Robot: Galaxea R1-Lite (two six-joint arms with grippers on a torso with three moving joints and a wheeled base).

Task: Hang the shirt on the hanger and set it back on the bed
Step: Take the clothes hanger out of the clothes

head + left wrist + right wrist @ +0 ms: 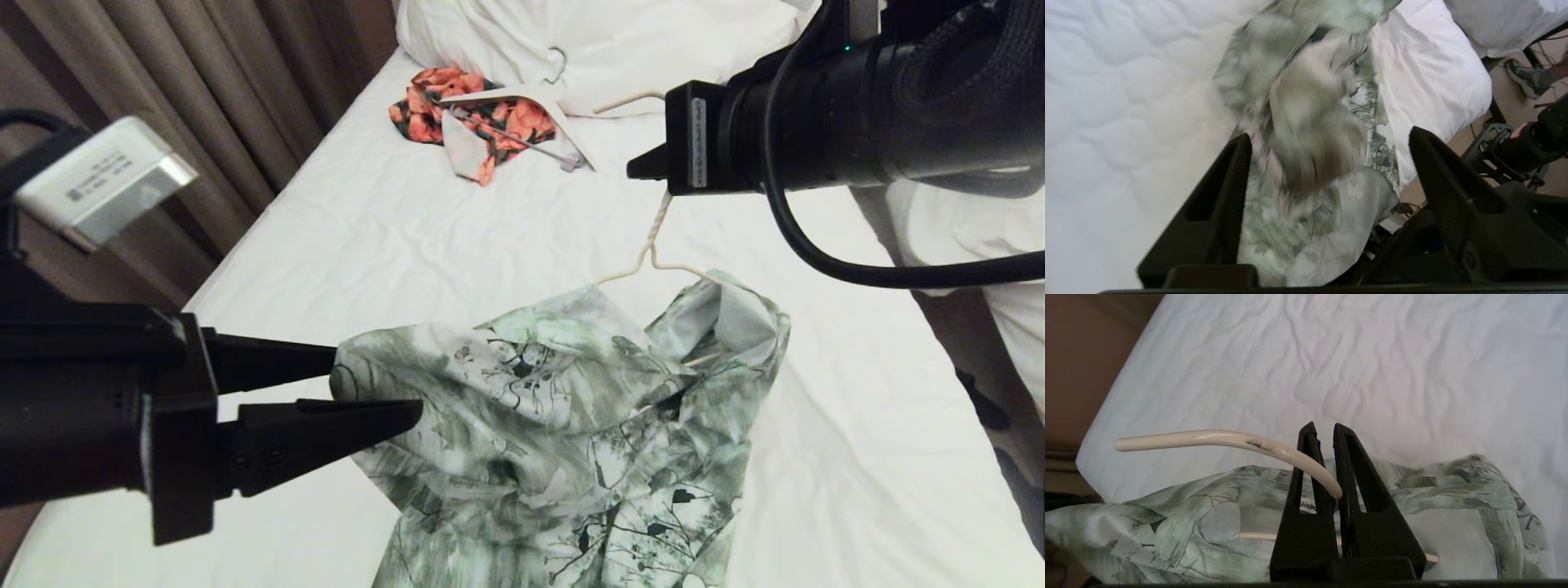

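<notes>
Nearest the robot, the left tool stands spread at the shirt's near-left edge; in the left wrist view cloth lies between its fingers but they do not pinch it, so that side looks just let go. The shirt is draped over the hanger, hanging bunched just above the bed, its collar end up toward the hanger neck and its hem running down toward the robot and out of the head view; whether the hem already touches the sheet I cannot tell. The hanger's neck rises from the collar and its long axis, neck to hook, points away from the robot toward the pillow. The right tool is pressed together on the hanger's hook, carrying the load. By my reading the dressing step is about finished and the setting-down is in hand: the next move calls for the right arm to lower the hanger until shirt and wire lie flat on the sheet, then part its fingers, while the left arm draws clear without snagging cloth. Farther off lie an orange garment and a white hanger.
</notes>
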